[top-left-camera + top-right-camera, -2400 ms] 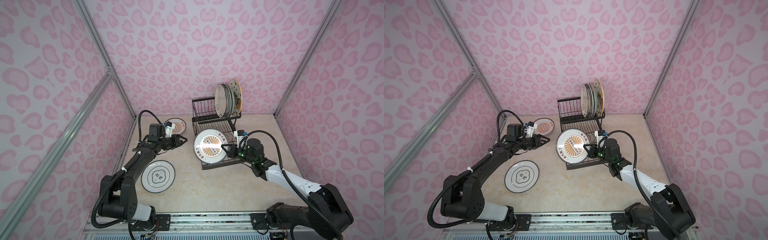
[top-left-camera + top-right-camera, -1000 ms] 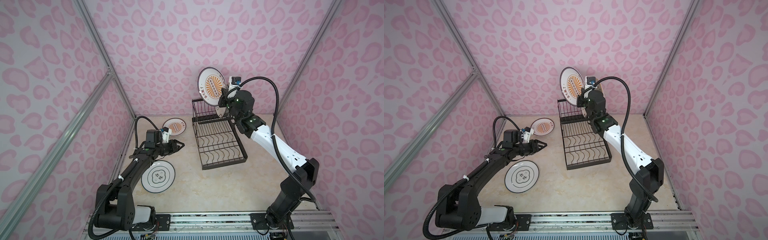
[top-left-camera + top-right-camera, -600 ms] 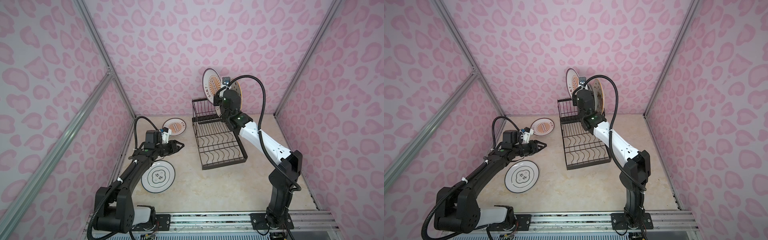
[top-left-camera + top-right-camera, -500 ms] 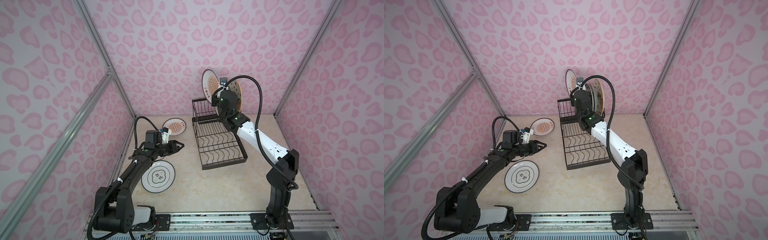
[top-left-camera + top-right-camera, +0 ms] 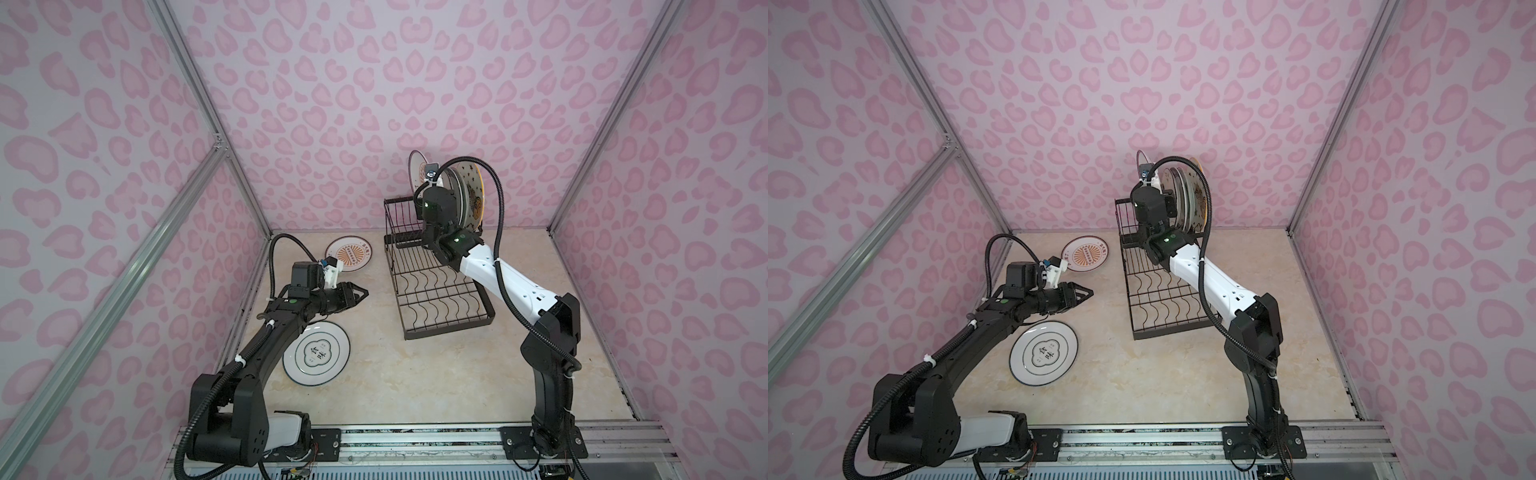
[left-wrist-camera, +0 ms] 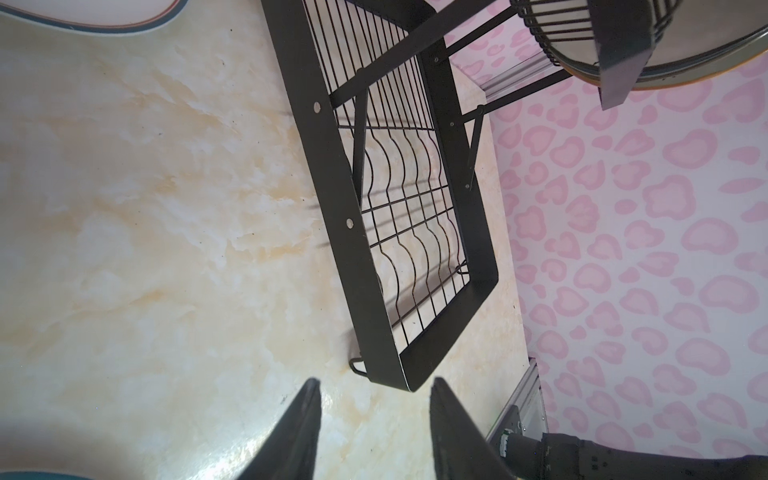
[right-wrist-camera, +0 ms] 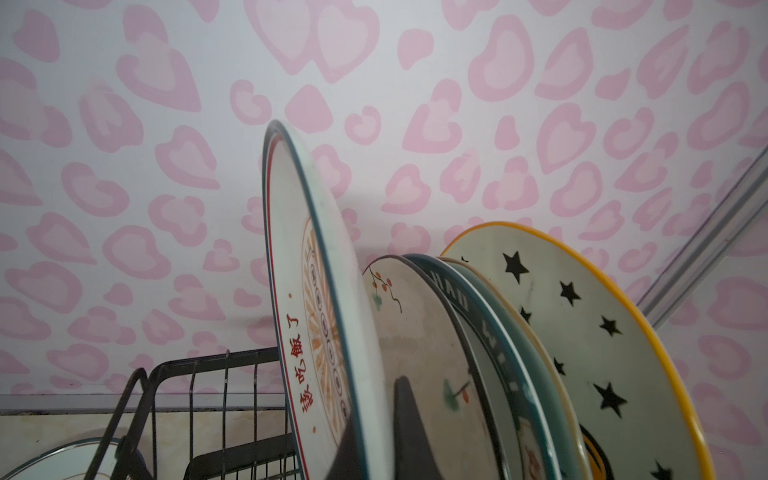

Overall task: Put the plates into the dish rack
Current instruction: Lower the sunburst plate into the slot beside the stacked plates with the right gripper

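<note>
Here the right claw [image 7: 380, 419] is closed on the rim of an orange-sunburst plate [image 7: 316, 324], held on edge over the raised basket [image 5: 399, 216] of the black wire dish rack [image 5: 449, 328]. Red Chinese characters run along the plate's border; "吃饭了" can be read. Whether its lower edge sits in a slot cannot be told.

Just beside it, 4 plates stand on edge in the basket:
- a cream branch plate [image 7: 415, 332] with red berries
- a navy-rimmed plate [image 7: 461, 303], whose pale capitals are only partly legible
- a teal-edged plate [image 7: 542, 380]
- a yellow-rimmed plate with black stars [image 7: 582, 332]

In both top views, 2 plates lie flat on the marbled worktop [image 5: 415, 382]. A 2nd sunburst plate [image 5: 348, 254] lies near the back wall. A green-ringed plate [image 5: 316, 353] marked "食味" lies partly under the left arm.

The left claw [image 5: 361, 296] hangs above the worktop between them. Its jaws are partway apart and hold nothing, and it points toward the rack's lower tray.
</note>
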Robot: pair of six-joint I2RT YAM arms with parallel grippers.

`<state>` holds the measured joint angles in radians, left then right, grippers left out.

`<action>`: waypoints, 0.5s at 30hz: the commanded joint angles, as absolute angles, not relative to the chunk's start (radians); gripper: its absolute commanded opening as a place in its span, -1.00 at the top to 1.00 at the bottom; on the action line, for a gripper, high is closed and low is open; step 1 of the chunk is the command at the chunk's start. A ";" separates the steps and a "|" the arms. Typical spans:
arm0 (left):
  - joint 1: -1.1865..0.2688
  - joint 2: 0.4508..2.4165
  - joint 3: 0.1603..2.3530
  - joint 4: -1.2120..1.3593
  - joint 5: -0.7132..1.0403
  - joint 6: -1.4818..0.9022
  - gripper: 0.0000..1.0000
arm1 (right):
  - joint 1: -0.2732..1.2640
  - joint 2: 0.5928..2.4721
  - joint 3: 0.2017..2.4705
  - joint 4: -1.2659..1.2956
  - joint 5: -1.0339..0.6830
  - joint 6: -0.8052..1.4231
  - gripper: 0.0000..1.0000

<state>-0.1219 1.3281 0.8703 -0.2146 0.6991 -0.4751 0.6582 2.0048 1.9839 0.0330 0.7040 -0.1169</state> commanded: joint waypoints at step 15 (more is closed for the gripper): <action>-0.121 1.315 0.869 -0.228 0.696 -0.449 0.10 | 0.658 2.026 1.977 0.084 0.785 -0.152 1.00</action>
<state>-0.1219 1.3239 0.8680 -0.2317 0.6952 -0.4633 0.6582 2.0167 1.9823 0.0357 0.7593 -0.1501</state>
